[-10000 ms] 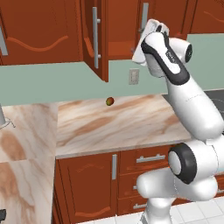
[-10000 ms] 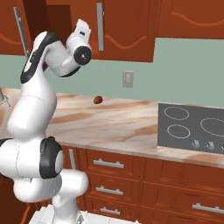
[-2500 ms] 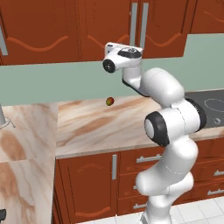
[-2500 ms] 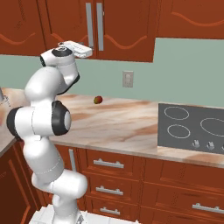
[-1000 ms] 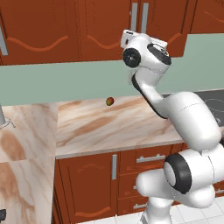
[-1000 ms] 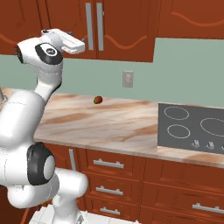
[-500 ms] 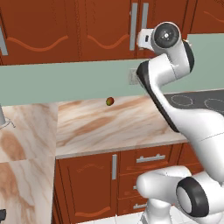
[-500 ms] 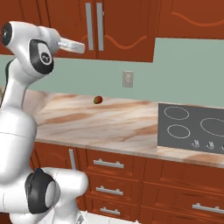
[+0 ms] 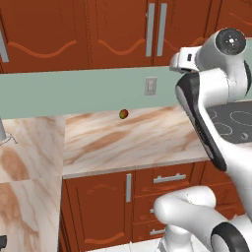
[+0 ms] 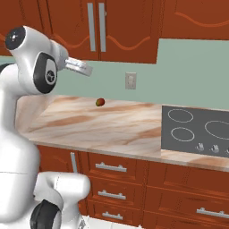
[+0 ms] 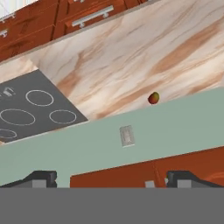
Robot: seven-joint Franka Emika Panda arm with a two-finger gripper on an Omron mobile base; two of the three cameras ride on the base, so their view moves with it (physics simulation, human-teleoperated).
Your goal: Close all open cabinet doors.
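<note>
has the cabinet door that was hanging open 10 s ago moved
Yes. That cabinet door now lies flush with its neighbour, bar handles side by side above the wall outlet; ten seconds ago it stuck out over the counter.

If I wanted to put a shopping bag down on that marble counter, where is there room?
Most of the counter lies bare. A small round fruit sits near the back wall, below the wall outlet. The cooktop takes the right end. The widest free patch runs between fruit and front edge.

Marble counter point(image 11: 131, 57), small fruit point(image 11: 153, 98) (by backsplash), cooktop point(image 11: 30, 111)
</note>
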